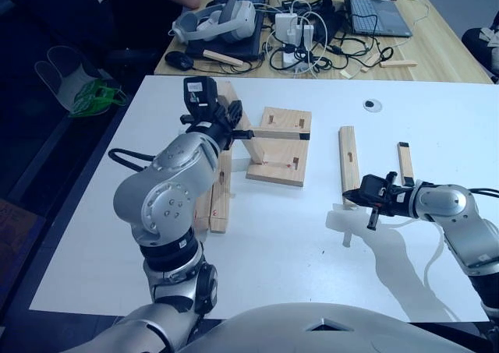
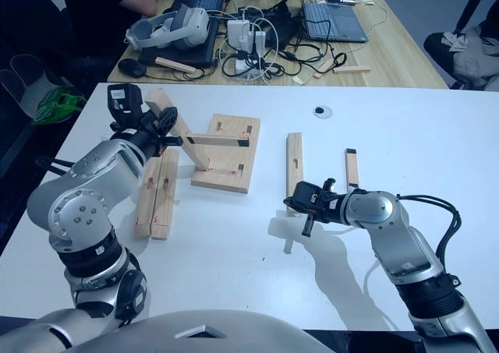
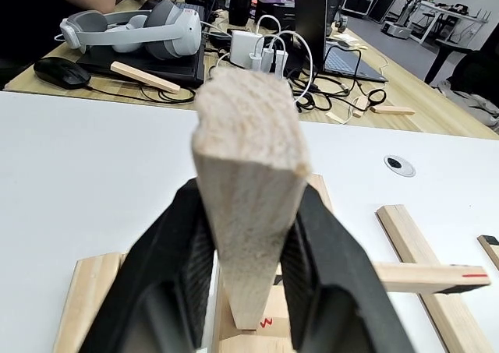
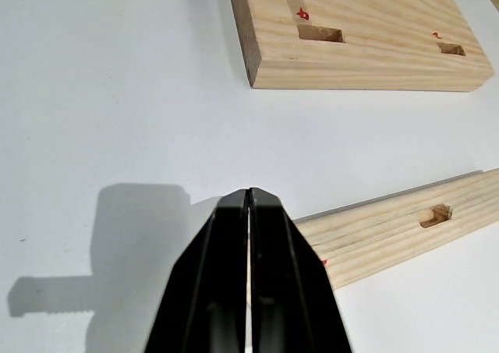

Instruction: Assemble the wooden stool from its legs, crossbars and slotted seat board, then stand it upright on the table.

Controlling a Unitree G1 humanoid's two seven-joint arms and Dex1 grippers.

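Assembly stood at an early stage, by my judgement. My left hand (image 1: 224, 125) was clamped on one leg (image 3: 249, 158), held tilted, its lower end down at the slotted seat board (image 1: 290, 166), which lay flat in the middle of the desk (image 1: 273, 252). A crossbar (image 1: 281, 135) stuck out sideways from that leg over the board and looked plugged into it. Whether the leg's end sat in a slot or merely touched the board, I could not tell.

Much remained to be done. Two more legs (image 1: 218, 205) lay side by side on the desk by my left arm. A fourth leg (image 1: 348, 157) and a short crossbar (image 1: 405, 162) lay apart from the board on my right. My right hand (image 4: 249, 201) hung closed and empty just over the desk, near the end of that fourth leg. Nothing stood upright.

The eye views gave the whole layout: every loose part, both arms, and the lean of the held leg. My left wrist view gave what they could not: the leg's end grain squeezed between both fingers (image 3: 175, 275), so the grip was sure. My right wrist view showed the fingers pressed together with nothing between them, the slot in the fourth leg close by, and the seat board's open slots beyond.
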